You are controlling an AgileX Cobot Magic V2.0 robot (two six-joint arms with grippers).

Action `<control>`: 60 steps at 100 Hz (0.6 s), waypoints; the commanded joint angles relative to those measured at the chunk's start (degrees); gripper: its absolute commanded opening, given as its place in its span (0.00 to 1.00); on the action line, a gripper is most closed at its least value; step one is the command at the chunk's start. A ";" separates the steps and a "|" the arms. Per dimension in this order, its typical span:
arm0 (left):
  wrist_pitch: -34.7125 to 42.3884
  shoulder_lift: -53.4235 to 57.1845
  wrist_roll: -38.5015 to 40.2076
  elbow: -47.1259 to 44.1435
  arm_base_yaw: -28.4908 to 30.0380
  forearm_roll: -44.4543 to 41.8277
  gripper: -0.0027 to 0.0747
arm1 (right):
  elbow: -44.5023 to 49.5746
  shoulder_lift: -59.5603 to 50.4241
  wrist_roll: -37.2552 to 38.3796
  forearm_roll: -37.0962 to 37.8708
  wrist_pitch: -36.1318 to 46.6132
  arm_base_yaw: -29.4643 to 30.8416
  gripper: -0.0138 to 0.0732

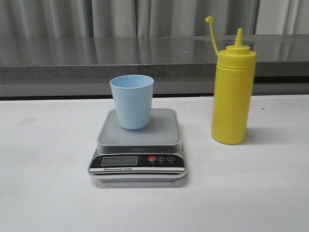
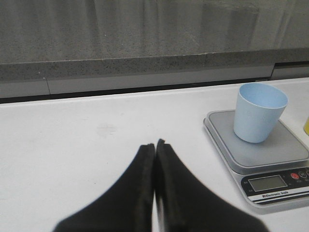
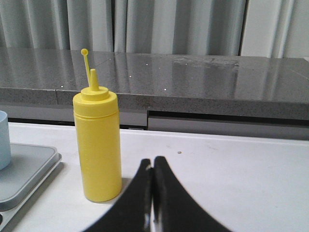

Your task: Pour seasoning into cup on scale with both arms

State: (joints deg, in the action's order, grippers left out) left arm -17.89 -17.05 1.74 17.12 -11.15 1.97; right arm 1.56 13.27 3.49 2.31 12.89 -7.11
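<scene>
The pale blue cup (image 1: 132, 101) stands upright on the silver-grey platform of the scale (image 1: 137, 145), whose black panel faces the front. The yellow seasoning bottle (image 1: 233, 94) stands upright on the white table to the right of the scale, its cap sticking up open on its strap. Neither arm shows in the front view. My left gripper (image 2: 155, 143) is shut and empty, left of the scale (image 2: 270, 159) and cup (image 2: 258, 111). My right gripper (image 3: 153, 161) is shut and empty, to the right of the bottle (image 3: 97, 145).
A grey stone ledge (image 1: 96, 58) runs along the back of the white table (image 1: 48, 159), with grey curtains behind it. A small speck (image 3: 179, 152) lies on the table near the back edge in the right wrist view.
</scene>
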 commanded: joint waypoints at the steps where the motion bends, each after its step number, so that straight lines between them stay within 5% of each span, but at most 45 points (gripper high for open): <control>1: 4.63 -0.40 0.60 1.59 0.05 0.09 0.01 | -0.95 -1.36 -0.51 0.58 3.06 0.49 0.08; 60: 4.63 -0.40 0.60 1.59 0.05 0.09 0.01 | -0.95 -15.19 7.66 -0.97 -15.74 2.64 0.08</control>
State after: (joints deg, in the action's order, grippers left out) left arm -17.89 -16.96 1.74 17.12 -11.15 1.97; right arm 1.56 -0.58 10.90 1.34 -5.22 -5.64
